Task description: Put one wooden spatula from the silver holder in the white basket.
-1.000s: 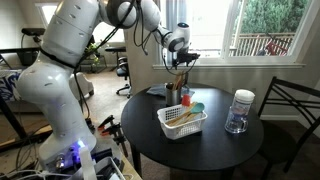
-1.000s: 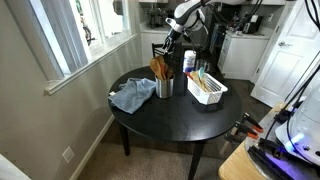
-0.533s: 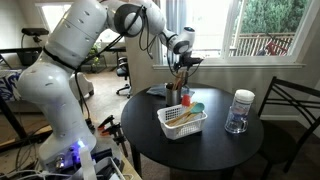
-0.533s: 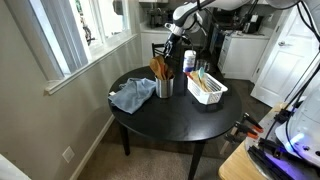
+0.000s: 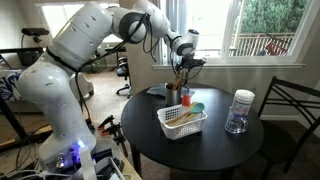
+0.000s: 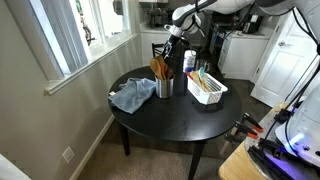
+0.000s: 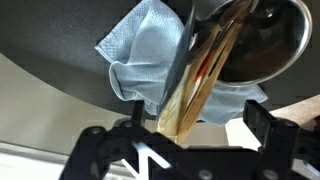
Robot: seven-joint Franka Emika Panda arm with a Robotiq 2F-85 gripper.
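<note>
**Wooden spatula in the silver holder, right under the gripper**
The long, slim, light-brown wooden spatula (image 7: 203,80) stands near-upright in the small, dull silver-grey cylindrical metal holder (image 6: 164,88), bunched with similar utensils. Its top reaches up between the wide-apart fingers of the gripper (image 7: 187,128), which do not clamp it. The low, rectangular white plastic basket with slotted sides (image 5: 181,122) sits just beside the holder, below the gripper and off to one side.

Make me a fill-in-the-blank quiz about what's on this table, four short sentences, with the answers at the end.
1. The silver holder contains several ____ utensils.
2. The crumpled cloth lying beside it is ____.
3. The clear jar has a ____ lid.
4. The round table is ____.

Missing words: wooden; blue; white; black.
</note>
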